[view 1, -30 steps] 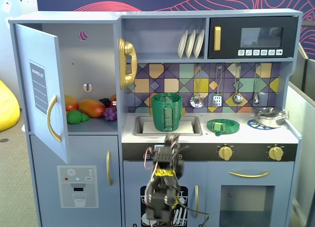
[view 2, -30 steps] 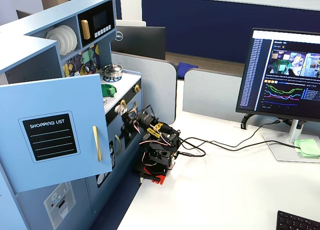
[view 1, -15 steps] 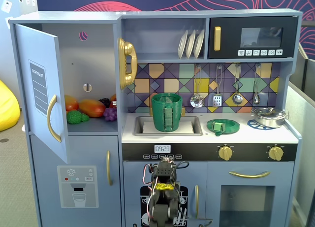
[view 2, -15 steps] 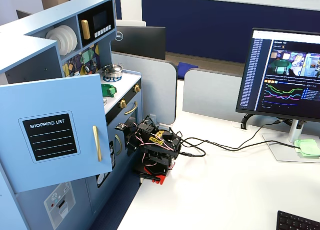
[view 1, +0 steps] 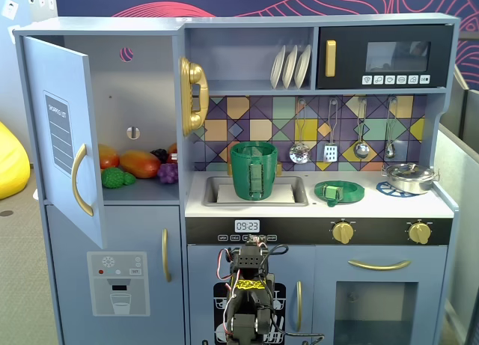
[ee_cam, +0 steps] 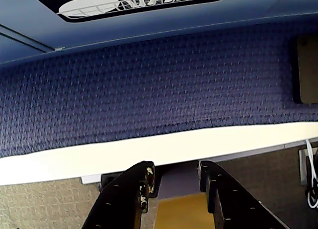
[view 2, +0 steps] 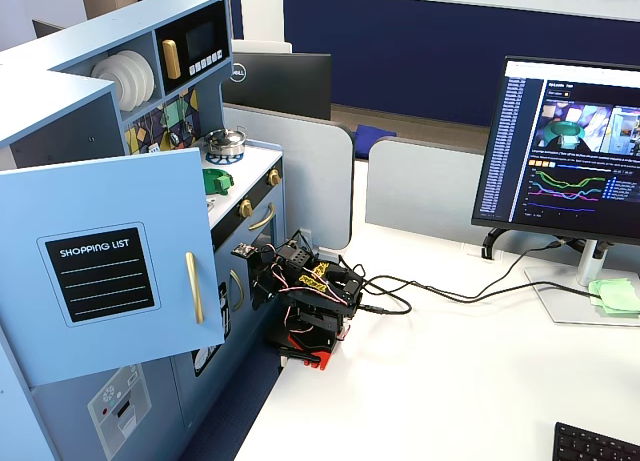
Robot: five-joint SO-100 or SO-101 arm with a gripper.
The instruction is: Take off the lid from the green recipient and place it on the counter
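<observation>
**Lid on the counter, arm folded low**

The lid [view 1: 340, 191] lies flat on the white counter [view 1: 441, 204], on the burner ring just right of the sink in a fixed view, well apart from the silver pan [view 1: 409, 177] at the far right. The green recipient [view 1: 254, 171] stands upright in the sink basin, its top open. The arm is folded down in front of the toy kitchen's lower doors, on the white desk [view 2: 480, 381]. In the wrist view the pincer [ee_cam: 175, 179] points at blue carpet and a white edge, its dark fingers [ee_cam: 130, 194] spread with a clear gap, gripping nothing.
</observation>
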